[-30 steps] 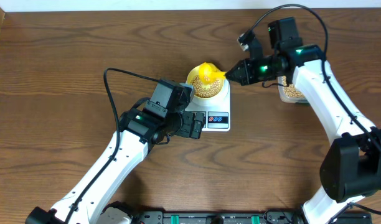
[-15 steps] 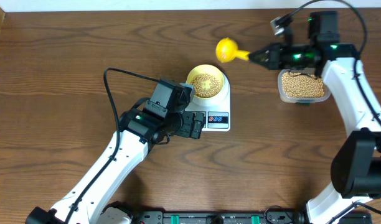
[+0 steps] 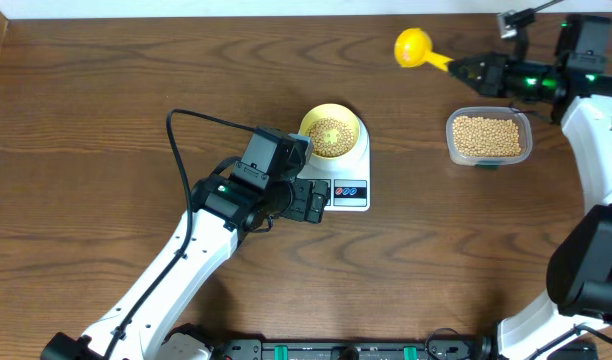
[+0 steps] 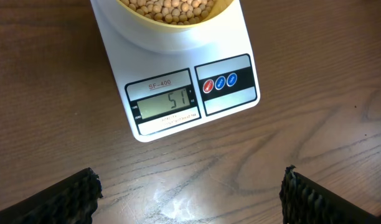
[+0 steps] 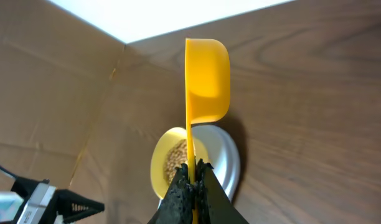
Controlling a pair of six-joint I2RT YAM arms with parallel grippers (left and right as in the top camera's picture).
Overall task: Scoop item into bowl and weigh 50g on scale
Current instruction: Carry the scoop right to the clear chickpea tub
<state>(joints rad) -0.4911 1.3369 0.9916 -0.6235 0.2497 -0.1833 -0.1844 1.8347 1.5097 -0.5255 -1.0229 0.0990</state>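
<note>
Beans (image 3: 331,135) fill the bowl (image 3: 307,127) on the scale (image 4: 228,87), whose display reads 51: weighing appears essentially complete, one over target. The next move is probably to set down the scoop (image 3: 413,46), pinched by its handle in the right gripper (image 3: 458,68), beyond the tub (image 3: 488,138). The left gripper (image 4: 190,190), fingers spread, hovers before the scale. Nothing obstructs.

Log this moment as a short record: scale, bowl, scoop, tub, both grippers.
scale: on the table; display reads 51
bowl: on the scale platform, holding beans
scoop: in the air near the table's far edge, looks empty
tub: right of the scale, filled with beans
left gripper: open, in front of the scale, holding nothing
right gripper: shut on the scoop's handle
</note>
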